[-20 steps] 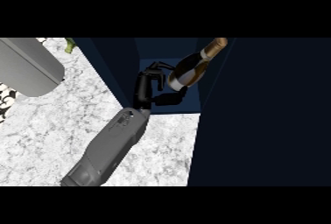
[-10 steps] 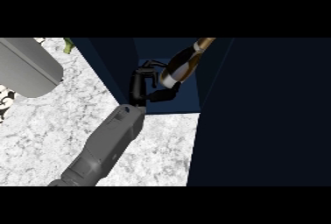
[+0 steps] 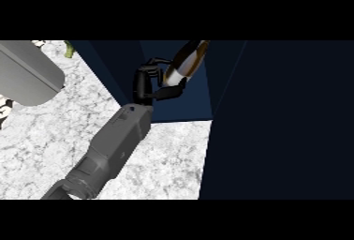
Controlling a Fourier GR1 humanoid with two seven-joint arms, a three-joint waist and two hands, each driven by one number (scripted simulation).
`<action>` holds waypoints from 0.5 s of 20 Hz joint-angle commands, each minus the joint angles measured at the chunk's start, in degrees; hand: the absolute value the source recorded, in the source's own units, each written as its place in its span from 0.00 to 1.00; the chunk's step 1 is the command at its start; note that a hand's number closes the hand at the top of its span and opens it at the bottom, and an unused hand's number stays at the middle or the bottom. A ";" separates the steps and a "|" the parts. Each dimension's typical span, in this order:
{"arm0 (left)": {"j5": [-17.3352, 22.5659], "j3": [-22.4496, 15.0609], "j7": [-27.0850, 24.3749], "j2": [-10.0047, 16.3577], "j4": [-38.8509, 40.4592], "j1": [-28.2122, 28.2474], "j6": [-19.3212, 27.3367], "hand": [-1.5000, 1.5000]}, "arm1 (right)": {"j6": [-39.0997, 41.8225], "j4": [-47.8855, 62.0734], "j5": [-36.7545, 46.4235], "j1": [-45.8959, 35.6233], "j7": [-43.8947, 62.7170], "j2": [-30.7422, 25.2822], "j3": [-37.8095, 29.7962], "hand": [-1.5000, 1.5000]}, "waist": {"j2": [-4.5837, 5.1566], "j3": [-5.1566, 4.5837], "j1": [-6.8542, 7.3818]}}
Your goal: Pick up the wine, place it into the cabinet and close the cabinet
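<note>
Looking steeply down, a grey forearm crosses the pale marbled worktop (image 3: 162, 159) from the lower left. Its black right hand (image 3: 153, 86) reaches into the dark blue open cabinet (image 3: 183, 107), fingers curled round the lower body of the wine bottle (image 3: 188, 58). The bottle leans inside the cabinet opening, neck pointing up and away. Whether its base rests on the cabinet floor cannot be told. A broad dark panel (image 3: 276, 122) on the right is probably the open door. Pick-up looks done; release, withdrawal and closing remain.
</note>
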 commanded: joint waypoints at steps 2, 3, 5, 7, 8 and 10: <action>1.63 0.56 -0.25 -0.05 3.62 -4.36 1.46 1.00 | 1.36 -4.01 -4.34 3.35 -1.07 1.10 -0.14 0.00 | 0.19 0.04 -0.84; 0.40 2.16 -2.52 -0.05 6.41 -3.79 -1.06 1.00 | 0.73 0.06 -3.60 0.71 -1.63 0.94 -0.85 0.00 | 0.29 0.01 0.10; -0.27 2.21 -2.86 -0.05 7.38 -5.58 1.58 1.00 | 0.66 -0.29 -0.99 1.80 -2.98 2.34 2.14 0.00 | 0.25 0.01 0.28; -0.83 2.65 0.12 3.01 9.78 -9.05 3.12 1.00 | 1.28 -3.51 -2.02 4.32 -2.37 2.01 1.46 0.00 | 0.42 0.06 -0.63; -1.42 2.36 -1.64 0.19 11.13 -9.03 6.64 1.00 | -0.20 -1.97 -1.98 -0.23 -0.50 1.57 1.45 0.00 | 0.61 -0.02 -1.23; -2.74 1.45 -0.53 0.98 12.53 -10.54 6.77 1.00 | 1.88 -1.83 -2.68 3.34 -3.18 2.10 2.07 0.00 | 0.73 0.06 -1.12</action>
